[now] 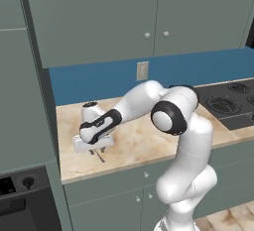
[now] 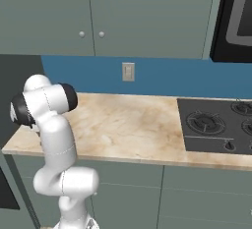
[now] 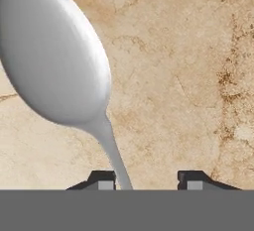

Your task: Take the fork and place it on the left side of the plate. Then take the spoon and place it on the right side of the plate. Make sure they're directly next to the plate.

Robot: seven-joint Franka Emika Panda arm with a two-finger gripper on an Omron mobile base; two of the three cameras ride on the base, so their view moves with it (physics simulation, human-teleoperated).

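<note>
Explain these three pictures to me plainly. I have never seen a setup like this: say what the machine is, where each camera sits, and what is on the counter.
The machine is a white robot arm with a two-finger gripper. Two cameras ride on its base, one behind it to each side, looking over a marble counter with a stovetop. The third camera sits on the hand, looking along the fingers. There a grey spoon lies on the counter, its handle running down between the two dark fingertips. The jaws stand apart around the handle; they do not grip it yet.
</note>
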